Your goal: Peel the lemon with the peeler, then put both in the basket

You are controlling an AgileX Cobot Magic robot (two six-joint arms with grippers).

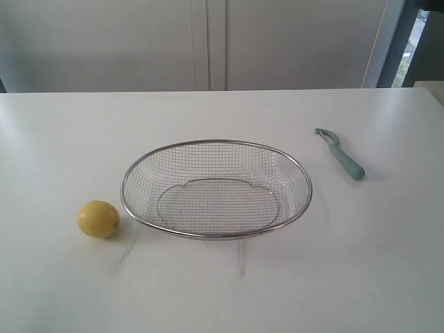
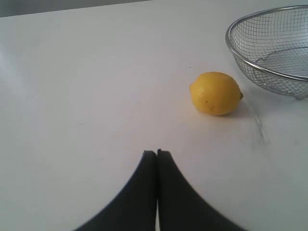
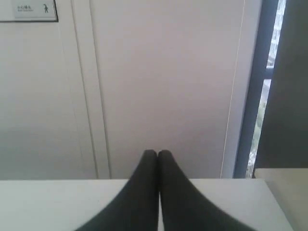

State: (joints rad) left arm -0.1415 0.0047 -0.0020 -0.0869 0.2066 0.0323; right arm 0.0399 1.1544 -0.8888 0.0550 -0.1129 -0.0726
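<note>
- White tabletop [image 1: 388, 263] fills the scene, with pale cabinet doors [image 1: 104, 41] behind its far edge and a strip of window [image 1: 408, 48] at one far corner.
- Left claw [image 2: 156, 153]: its 2 dark fingers are pressed together tip to tip with nothing between them, and they are poised over the tabletop.
- Lemon [image 2: 215, 93]: it lies on the tabletop ahead of the left claw, well apart from the tips and off toward the basket's side of the claw's line. Its yellow skin is whole, with a small nub at the end nearer the basket.
- Basket [image 2: 279, 33]: the silver wire mesh bowl sits farther from the left claw than the lemon does, beyond it on the same side. The lemon is near the thick rim but does not touch it.
- Right claw [image 3: 158, 153]: its 2 fingers are also closed flat against each other and grip nothing. It points level across the tabletop's far edge at the cabinet doors, with a small sign [image 3: 29, 10] high up to one side.
- Peeler [image 1: 340, 153]: in the exterior view it lies flat on the right arm's side of the tabletop, across the basket from the lemon and clear of the rim. Its metal head points toward the far edge and its teal handle angles back toward the near edge.
- The right claw's own camera does not take in the peeler, so I cannot tell where it lies relative to that claw.
</note>
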